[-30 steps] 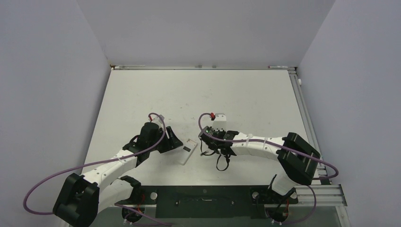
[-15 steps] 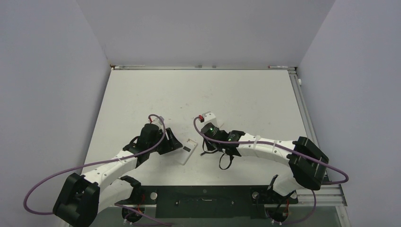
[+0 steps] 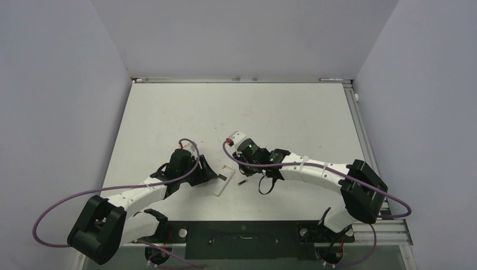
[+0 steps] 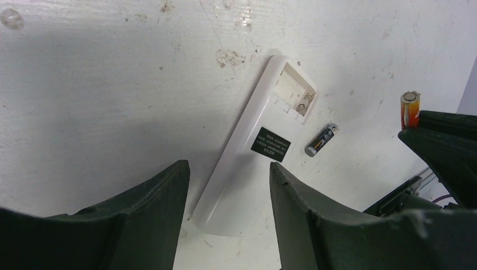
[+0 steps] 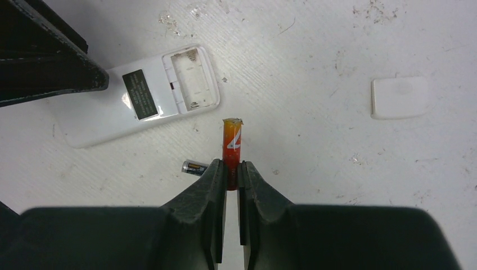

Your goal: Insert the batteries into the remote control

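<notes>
The white remote control (image 4: 253,152) lies back up on the table, its battery recess (image 4: 292,93) open and empty. It also shows in the top view (image 3: 222,180) and the right wrist view (image 5: 135,104). My left gripper (image 4: 228,169) is open, its fingers either side of the remote's near end, just above it. The dark battery (image 4: 322,139) lies on the table beside the remote. My right gripper (image 5: 232,166) is shut on the reddish battery (image 5: 232,146), held above the table a little to the right of the recess.
A small white battery cover (image 5: 398,97) lies on the table to the right of the held battery. The left gripper's dark finger (image 5: 45,62) sits over the remote's far end in the right wrist view. The table top (image 3: 292,118) is white and scuffed.
My right arm has swung left toward the remote with the reddish battery in its grip. My left gripper has shifted slightly along the remote's end.
</notes>
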Controlling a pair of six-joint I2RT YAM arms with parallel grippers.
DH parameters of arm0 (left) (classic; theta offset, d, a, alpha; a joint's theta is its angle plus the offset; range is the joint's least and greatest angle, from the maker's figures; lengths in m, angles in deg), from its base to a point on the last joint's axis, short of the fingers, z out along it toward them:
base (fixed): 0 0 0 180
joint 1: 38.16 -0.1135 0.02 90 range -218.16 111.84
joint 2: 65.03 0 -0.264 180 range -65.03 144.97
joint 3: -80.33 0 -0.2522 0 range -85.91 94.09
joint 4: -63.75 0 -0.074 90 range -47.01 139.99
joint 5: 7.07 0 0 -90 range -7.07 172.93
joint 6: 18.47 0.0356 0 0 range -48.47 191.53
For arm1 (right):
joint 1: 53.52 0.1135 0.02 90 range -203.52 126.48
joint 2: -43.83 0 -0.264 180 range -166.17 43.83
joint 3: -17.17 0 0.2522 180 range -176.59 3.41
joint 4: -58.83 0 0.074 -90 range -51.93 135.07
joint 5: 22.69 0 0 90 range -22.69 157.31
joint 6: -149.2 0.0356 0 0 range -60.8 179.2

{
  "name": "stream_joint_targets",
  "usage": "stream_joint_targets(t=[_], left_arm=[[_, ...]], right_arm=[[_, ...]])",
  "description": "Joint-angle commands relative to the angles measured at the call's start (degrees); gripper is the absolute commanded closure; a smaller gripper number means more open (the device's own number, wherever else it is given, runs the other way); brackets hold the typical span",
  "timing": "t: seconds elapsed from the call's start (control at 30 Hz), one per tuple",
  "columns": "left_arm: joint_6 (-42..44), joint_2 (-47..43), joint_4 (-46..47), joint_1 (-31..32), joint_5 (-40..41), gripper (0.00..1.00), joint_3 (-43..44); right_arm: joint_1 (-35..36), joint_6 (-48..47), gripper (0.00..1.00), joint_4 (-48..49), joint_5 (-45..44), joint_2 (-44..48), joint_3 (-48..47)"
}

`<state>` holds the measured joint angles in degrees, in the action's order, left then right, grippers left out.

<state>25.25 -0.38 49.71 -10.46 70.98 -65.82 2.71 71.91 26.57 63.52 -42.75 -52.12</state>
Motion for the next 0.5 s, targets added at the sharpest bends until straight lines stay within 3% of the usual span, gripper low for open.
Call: stream_joint_targets(t=[0.0,0.47], left_arm=[[-1.06,0.52,4.80,0.06,-1.74,0.50,-0.65],[-5.42,1.27,9.95,1.58,-4.64,0.57,-3.12]], right_arm=[[-1.74,-4.08,0.92,0.02,3.31,-0.80,-2.54],[-2.11,-14.30,0.92,-1.84,7.92,-3.68,-5.60]])
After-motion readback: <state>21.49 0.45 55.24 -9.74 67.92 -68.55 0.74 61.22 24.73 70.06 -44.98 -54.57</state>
